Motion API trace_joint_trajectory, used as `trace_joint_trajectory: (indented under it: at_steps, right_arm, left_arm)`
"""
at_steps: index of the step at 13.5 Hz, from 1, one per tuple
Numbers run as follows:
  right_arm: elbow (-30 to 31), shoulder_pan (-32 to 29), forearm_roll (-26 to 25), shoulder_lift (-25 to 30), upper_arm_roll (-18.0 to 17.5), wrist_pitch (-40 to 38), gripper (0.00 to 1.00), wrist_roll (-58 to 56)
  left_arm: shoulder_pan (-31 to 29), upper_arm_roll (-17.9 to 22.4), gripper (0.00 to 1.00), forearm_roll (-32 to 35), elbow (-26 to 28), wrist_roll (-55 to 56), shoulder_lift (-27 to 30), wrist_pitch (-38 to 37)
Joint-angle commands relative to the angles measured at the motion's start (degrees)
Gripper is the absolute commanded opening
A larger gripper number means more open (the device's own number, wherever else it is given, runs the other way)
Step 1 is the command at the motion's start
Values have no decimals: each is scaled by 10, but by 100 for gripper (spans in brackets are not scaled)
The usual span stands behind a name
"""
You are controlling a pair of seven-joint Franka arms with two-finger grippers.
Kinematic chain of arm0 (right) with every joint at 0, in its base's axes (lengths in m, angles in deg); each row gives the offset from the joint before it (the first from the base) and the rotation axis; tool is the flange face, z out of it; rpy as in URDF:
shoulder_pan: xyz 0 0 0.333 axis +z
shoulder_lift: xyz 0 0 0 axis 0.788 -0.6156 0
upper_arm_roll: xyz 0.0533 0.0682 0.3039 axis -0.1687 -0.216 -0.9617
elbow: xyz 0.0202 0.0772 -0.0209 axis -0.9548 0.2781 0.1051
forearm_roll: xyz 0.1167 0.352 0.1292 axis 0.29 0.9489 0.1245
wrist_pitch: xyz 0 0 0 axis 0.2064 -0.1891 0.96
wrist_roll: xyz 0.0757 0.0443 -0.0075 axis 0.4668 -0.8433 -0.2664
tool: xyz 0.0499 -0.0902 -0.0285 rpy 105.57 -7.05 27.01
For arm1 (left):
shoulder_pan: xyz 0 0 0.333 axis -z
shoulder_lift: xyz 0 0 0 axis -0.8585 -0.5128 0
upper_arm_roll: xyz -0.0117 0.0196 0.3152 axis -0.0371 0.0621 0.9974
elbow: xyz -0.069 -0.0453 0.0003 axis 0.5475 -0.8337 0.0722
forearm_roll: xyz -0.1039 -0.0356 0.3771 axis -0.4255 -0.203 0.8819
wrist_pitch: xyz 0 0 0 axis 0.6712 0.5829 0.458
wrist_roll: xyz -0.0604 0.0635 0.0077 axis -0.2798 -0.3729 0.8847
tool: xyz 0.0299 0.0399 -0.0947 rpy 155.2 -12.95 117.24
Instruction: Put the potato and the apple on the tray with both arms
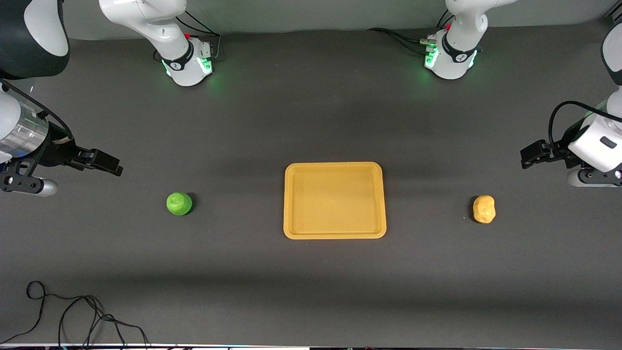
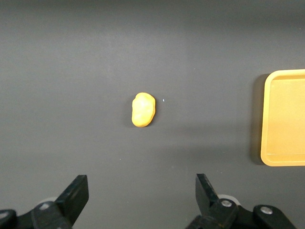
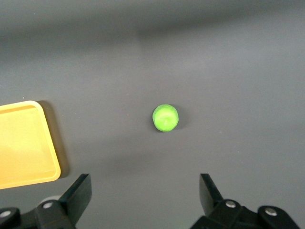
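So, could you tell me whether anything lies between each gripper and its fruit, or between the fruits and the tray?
Nothing visible does. Bare table separates the open left gripper from the potato, the open right gripper from the apple, and each fruit from the tray.

The right wrist view looked down on the dark grey table point(image 3: 228, 67). The apple point(image 3: 165, 118), round and bright green, sat alone on the bare surface, casting a soft shadow. A corner of the orange-yellow tray point(image 3: 47, 143) showed at the frame's edge, its low raised rim and rounded corner visible, its floor bare. The apple lay well apart from the tray. The right gripper point(image 3: 143, 198) hung above the table with its two black fingers point(image 3: 78, 191) spread wide, holding nothing, and the apple lay clear of both fingertips.
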Motion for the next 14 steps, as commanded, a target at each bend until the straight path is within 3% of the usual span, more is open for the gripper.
trace_joint_trajectory:
  at_steps: [1,6,9,11,14]
  right_arm:
    - [10,7,3,6,3,-4,100,14]
    - [11,5,3,4,3,-7,100,9]
    - [11,5,3,-1,3,-10,100,-52]
    - [12,5,3,-1,3,-10,100,-54]
    - [15,7,-18,-1,-2,-10,100,-54]
  left_arm:
    - [-1,-1,100,5,-13,-7,-4,-13]
    - [-1,-1,100,5,-12,-7,-4,-13]
    - [-1,-1,100,5,-11,-7,-7,-2]
    - [-2,0,100,10,-11,-7,-27,13]
    - [-2,0,100,47,12,-7,-108,112]
